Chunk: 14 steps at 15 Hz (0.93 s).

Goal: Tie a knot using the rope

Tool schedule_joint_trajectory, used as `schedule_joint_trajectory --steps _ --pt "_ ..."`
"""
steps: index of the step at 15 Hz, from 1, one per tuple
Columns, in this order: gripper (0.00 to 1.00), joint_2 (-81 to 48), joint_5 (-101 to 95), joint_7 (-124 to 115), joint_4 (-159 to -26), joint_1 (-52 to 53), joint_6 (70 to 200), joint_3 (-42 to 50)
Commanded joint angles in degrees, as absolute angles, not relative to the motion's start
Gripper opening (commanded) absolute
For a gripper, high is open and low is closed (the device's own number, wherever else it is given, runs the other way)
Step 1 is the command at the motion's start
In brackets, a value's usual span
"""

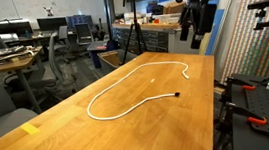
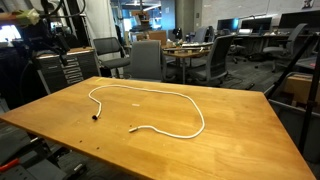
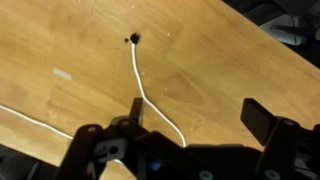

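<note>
While the thin white rope [image 3: 137, 70] lies in an uncrossed loop on the wooden table [image 3: 60, 40], the black gripper [image 3: 185, 135] hovers above it, wide open, empty: knot unstarted.

A wooden table [image 2: 240, 130] stands in an open office with grey swivel chairs [image 2: 146, 58] and desks [image 2: 190, 52] behind.
</note>
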<state>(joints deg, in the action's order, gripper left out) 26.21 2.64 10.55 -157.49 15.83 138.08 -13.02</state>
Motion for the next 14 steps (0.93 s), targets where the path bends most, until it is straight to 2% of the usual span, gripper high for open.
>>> schedule_joint_trajectory --steps 1,4,8,14 --pt "1.0 25.13 2.15 10.06 -157.51 16.8 137.84 -11.86" --pt "1.0 24.58 -0.37 7.83 -157.51 15.19 140.43 -12.78" --pt "1.0 15.97 -4.62 6.83 -157.78 14.1 153.0 -13.57" --pt "1.0 1.39 -16.58 1.81 -158.43 9.91 163.01 -13.31"
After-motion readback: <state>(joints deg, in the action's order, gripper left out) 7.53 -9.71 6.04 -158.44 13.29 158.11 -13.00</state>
